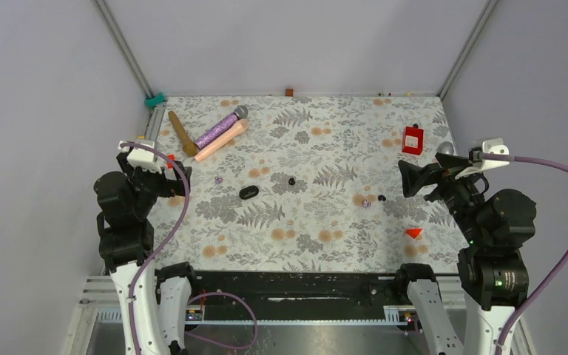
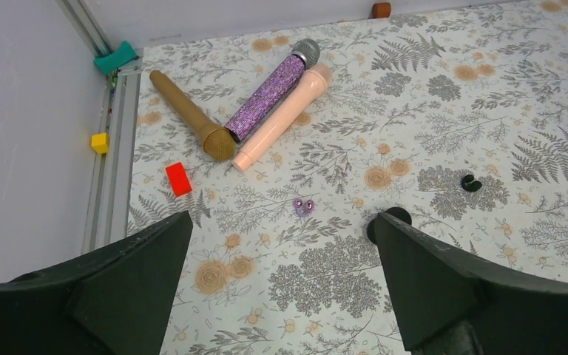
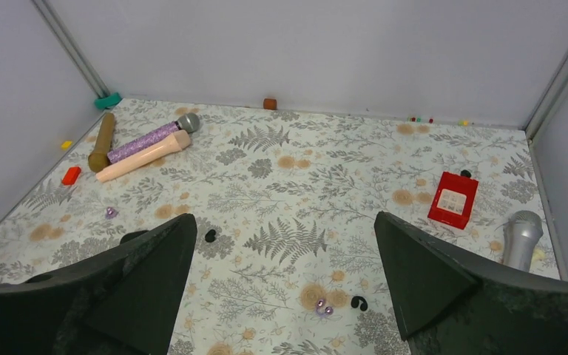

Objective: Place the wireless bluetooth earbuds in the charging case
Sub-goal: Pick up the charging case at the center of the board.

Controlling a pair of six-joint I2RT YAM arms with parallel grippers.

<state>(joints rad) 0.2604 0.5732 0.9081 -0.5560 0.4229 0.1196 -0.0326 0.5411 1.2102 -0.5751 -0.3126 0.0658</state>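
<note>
Both claws hung over the near part of the flowered surface (image 1: pixel 318 244), one at each side and well apart. The left claw (image 2: pixel 281 222) was spread wide with nothing between its fingers. The right claw (image 3: pixel 285 222) was spread just as wide and was also holding nothing.

The black case (image 1: pixel 248 192) lay near the middle of the surface. In the left wrist view one finger hid part of it, and I could not tell whether its lid was up. All the earbuds lay loose on the surface, outside the case. A purple pair (image 1: pixel 218 179) sat to the left of the case, near it but not touching. A black earbud (image 1: pixel 291 180) lay to the right of the case, also apart from it. Further right, a second purple pair (image 1: pixel 366 202) lay just beside another black bud (image 1: pixel 381 198), in front of the right claw.

Three microphones lay together at the far left. The gold microphone (image 1: pixel 182 133) was angled toward the other two, and the glittery purple microphone (image 1: pixel 220 127) lay side by side with the pink microphone (image 1: pixel 222 140). A small red block (image 2: pixel 178 178) sat near the left edge. At the far right were a red box (image 1: pixel 413 139) and a silver microphone (image 1: pixel 444 148).
</note>
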